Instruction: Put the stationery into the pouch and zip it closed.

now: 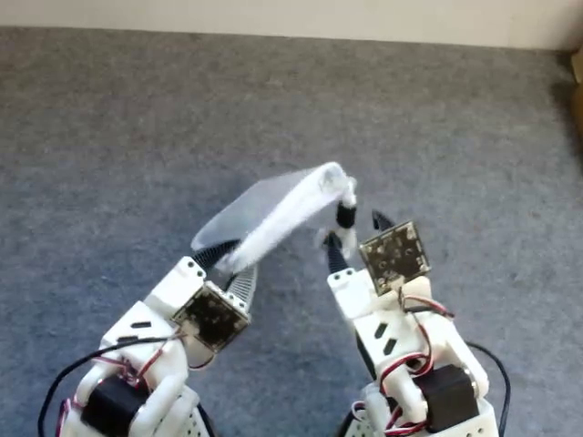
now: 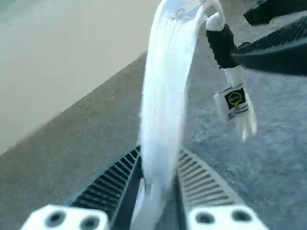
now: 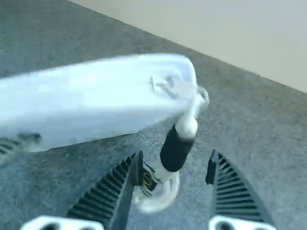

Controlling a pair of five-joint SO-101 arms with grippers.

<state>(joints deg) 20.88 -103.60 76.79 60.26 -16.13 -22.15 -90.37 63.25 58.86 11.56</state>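
— Item one: left gripper (image 2: 158,175)?
— Mine. Clamped on the near end of the pouch (image 1: 273,214), which I hold tilted above the grey surface (image 1: 137,137).
— Item two: right gripper (image 3: 175,160)?
— Jaws wide at the pouch's far end, with the zip pull (image 3: 175,143) hanging between them.

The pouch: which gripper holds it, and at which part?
The left gripper clamps the pouch at the end away from its zipper pull; the right gripper holds nothing.

In the high view, the pouch (image 1: 273,214) hangs above the carpet (image 1: 109,137). It slants from the left pincer (image 1: 226,258) at its 7 o'clock end (clamped there) toward 1 o'clock, where its zip pull (image 1: 346,214) dangles between the right pincer's (image 1: 357,235) parted fingers.
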